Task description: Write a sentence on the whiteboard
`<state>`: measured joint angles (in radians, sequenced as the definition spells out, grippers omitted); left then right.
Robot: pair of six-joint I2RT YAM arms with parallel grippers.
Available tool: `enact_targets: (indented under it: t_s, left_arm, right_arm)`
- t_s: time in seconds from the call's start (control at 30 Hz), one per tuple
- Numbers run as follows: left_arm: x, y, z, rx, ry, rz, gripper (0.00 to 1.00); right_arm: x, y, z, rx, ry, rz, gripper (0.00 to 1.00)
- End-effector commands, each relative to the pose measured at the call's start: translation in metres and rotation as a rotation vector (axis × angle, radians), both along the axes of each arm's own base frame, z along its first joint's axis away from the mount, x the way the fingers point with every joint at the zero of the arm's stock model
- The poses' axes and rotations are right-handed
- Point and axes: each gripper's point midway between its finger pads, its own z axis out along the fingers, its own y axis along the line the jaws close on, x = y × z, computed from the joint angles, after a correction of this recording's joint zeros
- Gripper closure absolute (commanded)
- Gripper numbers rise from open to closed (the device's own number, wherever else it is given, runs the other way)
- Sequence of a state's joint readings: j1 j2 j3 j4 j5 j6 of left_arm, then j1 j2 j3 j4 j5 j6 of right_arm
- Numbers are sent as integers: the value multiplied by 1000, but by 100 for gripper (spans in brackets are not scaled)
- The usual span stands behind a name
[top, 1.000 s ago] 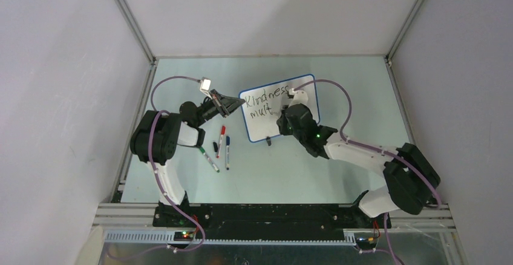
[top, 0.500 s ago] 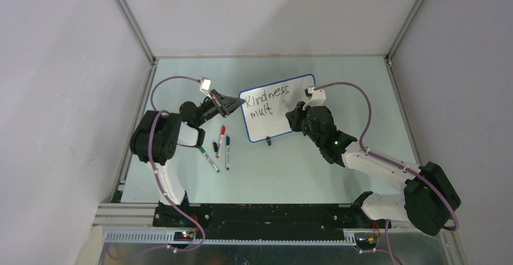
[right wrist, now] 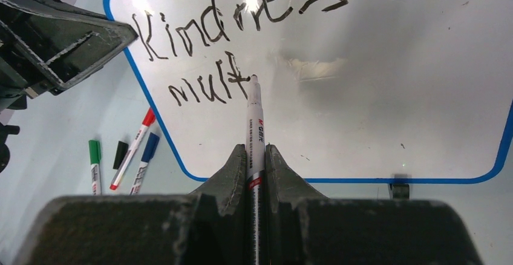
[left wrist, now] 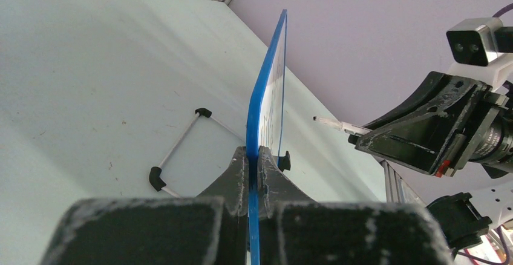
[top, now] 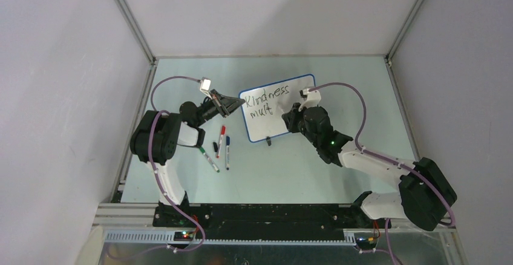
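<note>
Small glossy white whiteboard with thin blue rim (top: 266,130) sits propped on its feet mid-bench (top: 302,174). Black handwritten sentence (right wrist: 212,32) reads "Kindness mult". Board looks light, stiff and slick, so it will likely skid or tip under pen pressure; hold it by the rim. Left jaws are clamped on the left rim, left arm (top: 160,138) folded. Right jaws are closed on a white-barrelled marker (right wrist: 253,126), tip at the "t". Right arm (top: 369,159) reaches across, wrist facing the board. Tip contact: can't tell.

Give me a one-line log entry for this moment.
Left pincer: shut on edge of blue-rimmed glossy white whiteboard | Right pincer: shut on white marker pen, tip off board | Black handwritten sentence: "Kindness mult", unfinished
</note>
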<state>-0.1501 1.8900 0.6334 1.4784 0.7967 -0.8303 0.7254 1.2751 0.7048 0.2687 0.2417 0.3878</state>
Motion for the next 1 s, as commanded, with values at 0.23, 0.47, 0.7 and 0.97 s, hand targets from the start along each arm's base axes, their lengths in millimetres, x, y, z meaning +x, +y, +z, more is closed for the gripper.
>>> enact_targets:
  t_s: [0.23,0.47,0.7,0.97]
  left_arm:
    - [-4,3,24,8,-121,12,100]
    - [-4,3,24,8,-121,10,100]
    - [-4,3,24,8,-123,10,100]
    - [-4,3,24,9,-121,11,100]
  right_arm:
    - [10,19,1,0,-12,42,100]
    - [14,25,4,1,-18,55,100]
    - [21,29,7,-4,-19,46,100]
    - [28,26,4,-10,-3,22,100]
